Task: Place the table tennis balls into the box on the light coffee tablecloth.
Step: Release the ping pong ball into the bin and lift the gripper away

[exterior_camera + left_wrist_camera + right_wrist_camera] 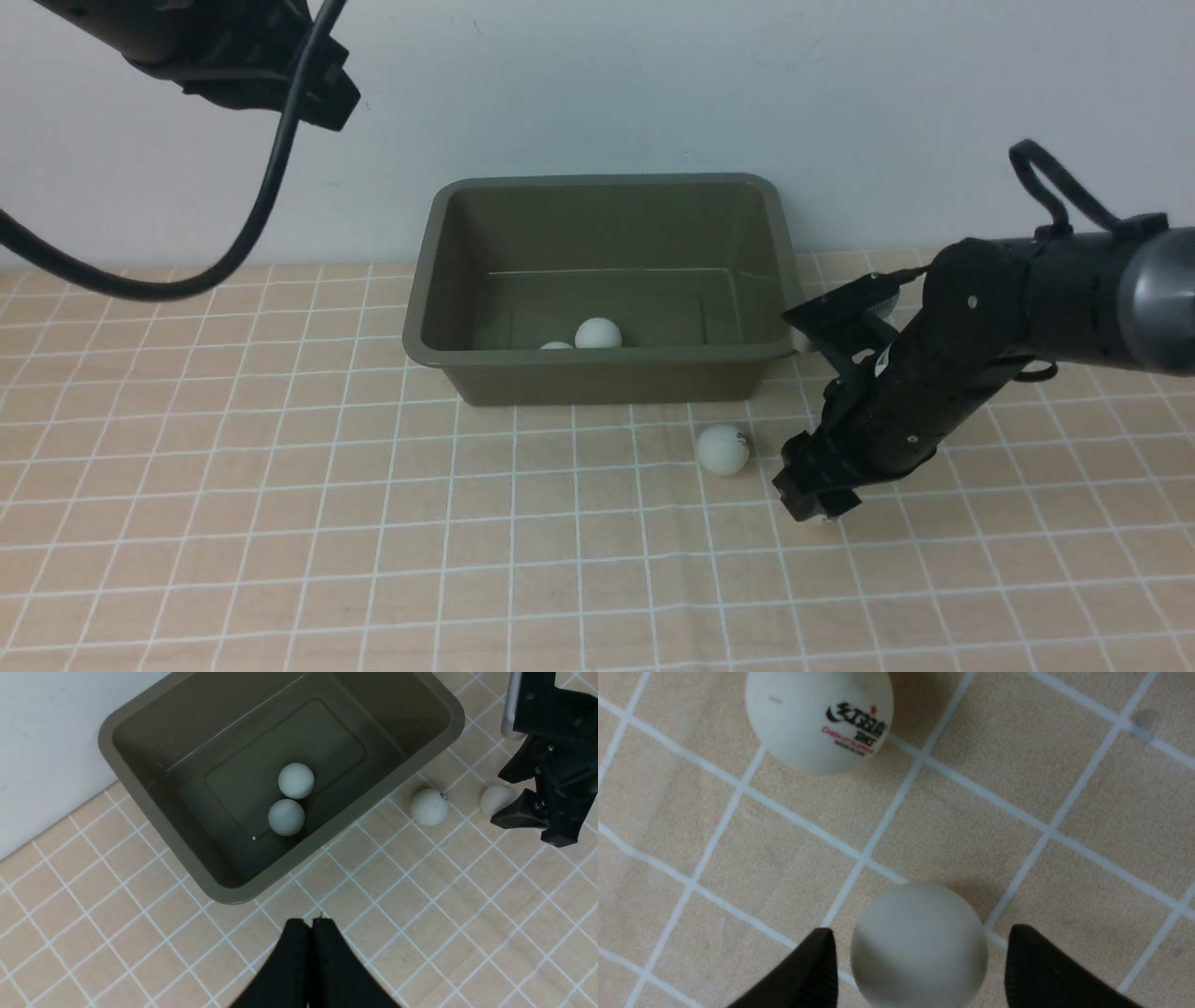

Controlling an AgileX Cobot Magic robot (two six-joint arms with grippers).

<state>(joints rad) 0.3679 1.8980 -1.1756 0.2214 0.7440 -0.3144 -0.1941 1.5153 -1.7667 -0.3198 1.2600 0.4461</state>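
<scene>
While the released right gripper (920, 931) straddles 1 table tennis ball (919, 956) on the tablecloth (1064, 788), barely seen from the front, the left gripper (310, 925) is clenched empty and the box (597, 383) half-hides 1 ball (556, 345) inside.

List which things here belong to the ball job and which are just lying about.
Job: box; two balls inside; printed ball and plain ball on the tablecloth; right claw, open around the plain ball; left claw, shut.
Just there: wall; black cable.

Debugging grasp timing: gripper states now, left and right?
Left gripper: closed, empty.
Right gripper: open, jaws either side of a table tennis ball, not gripping.
</scene>
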